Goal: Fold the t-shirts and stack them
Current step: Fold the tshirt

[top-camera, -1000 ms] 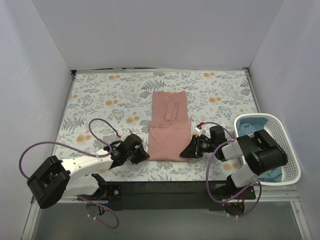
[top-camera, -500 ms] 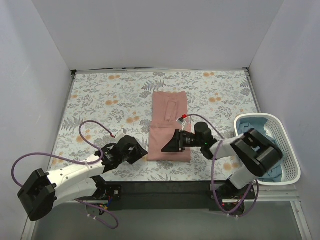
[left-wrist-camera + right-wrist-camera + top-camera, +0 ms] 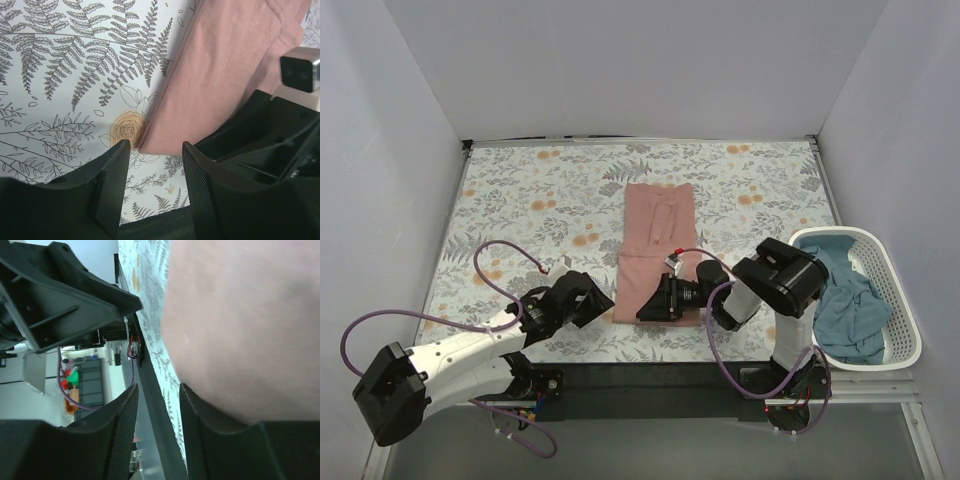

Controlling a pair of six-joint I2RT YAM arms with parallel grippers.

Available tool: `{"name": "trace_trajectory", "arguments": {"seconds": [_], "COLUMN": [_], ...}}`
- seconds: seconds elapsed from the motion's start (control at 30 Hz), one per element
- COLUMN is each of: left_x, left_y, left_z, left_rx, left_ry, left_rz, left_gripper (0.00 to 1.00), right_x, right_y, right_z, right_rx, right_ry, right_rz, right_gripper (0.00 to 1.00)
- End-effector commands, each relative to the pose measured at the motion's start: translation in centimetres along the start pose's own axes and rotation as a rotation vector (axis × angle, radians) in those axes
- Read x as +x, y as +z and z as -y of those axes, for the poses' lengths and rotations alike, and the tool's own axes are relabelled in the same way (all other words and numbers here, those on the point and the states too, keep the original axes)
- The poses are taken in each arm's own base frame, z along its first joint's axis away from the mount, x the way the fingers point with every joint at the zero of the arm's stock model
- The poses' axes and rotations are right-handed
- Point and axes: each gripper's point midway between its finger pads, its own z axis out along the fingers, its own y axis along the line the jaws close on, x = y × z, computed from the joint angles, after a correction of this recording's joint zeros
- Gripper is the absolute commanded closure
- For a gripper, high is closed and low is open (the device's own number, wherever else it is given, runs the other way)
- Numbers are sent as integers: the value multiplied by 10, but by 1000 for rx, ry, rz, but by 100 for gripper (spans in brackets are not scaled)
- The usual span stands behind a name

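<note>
- Two sets of jaws stand apart at the near hem of the dusty-pink tee (image 3: 658, 225): the right gripper (image 3: 646, 309) has just slid left toward the left gripper (image 3: 605, 310).
- Next fold looks close; teal-blue tee (image 3: 845, 300) lies in basket (image 3: 830, 231).

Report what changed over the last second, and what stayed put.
The right end effector slid left from the right edge of the folded dusty-pink cotton t-shirt onto its near half, open. Its arm swung off the white slotted plastic basket, uncovering the teal-blue t-shirt inside. The left end effector eased back slightly from the pink shirt's near-left corner, open. The pink shirt kept its fold and place.
</note>
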Motion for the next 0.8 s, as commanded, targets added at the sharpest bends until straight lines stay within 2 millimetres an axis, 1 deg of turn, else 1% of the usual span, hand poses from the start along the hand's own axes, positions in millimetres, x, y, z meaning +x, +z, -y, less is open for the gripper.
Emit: {"name": "trace_trajectory", "arguments": {"seconds": [0.0,0.03,0.07,0.1,0.13,0.17,0.2,0.23,0.27,0.3,0.33,0.37,0.4,0.43,0.47,0.5,0.53,0.57,0.6,0.63,0.67,0.7,0.73,0.77], "left_x": [-14,-16,-22,-24,-25,-30,-32,-32,-36,-42,-49,-52,-57,-70,-79,-79,-90,-95,-91,-97,-100,-96,-98,-101], "left_y": [-4,-3,-6,-6,-2,-4,-1,5,9,8,12,24,27,36,41,56,63,69,87,92,101,116,124,130], "left_z": [18,22,36,42,46,64,72,76,88,104,109,114,125,123,131,131,128,131,121,123,120,109,102,102], "left_rx": [24,29,61,75,78,130,145,141,168,198,204,202,227,213,237,227,218,223,186,189,179,144,132,131], "left_ry": [31,41,48,70,86,85,88,111,114,122,140,146,142,121,116,115,104,114,122,115,111,110,96,87], "left_rz": [51,54,70,77,81,94,100,97,111,128,145,148,139,148,157,126,139,143,120,115,110,87,68,63], "left_gripper": [55,54,54,54,54,54,54,53,54,54,55,57,58,63,65,67,68,71,72,73,76,77,78,79], "right_x": [-16,-22,-29,-36,-46,-54,-61,-77,-85,-91,-109,-114,-120,-131,-141,-146,-153,-161,-166,-168,-171,-174,-179,-178], "right_y": [-3,-5,-9,-11,-17,-21,-24,-32,-36,-40,-48,-51,-54,-60,-62,-64,-67,-68,-72,-71,-72,-74,-77,-77], "right_z": [-13,-19,-34,-39,-38,-44,-45,-45,-46,-46,-43,-41,-39,-32,-32,-29,-18,-16,-10,2,8,12,18,29], "right_rx": [33,29,9,8,25,20,21,33,33,31,37,36,36,49,50,56,75,75,83,101,109,115,125,140], "right_ry": [-172,-195,-247,-260,-251,-266,-282,-280,-284,-288,-278,-268,-260,-253,-260,-255,-235,-233,-218,-198,-191,-186,-179,-160], "right_rz": [62,78,102,117,140,156,167,204,221,230,264,267,269,295,309,311,317,322,334,332,336,343,353,351], "right_gripper": [54,54,54,54,54,55,55,55,55,55,55,55,55,56,56,56,56,56,56,56,56,56,56,56]}}
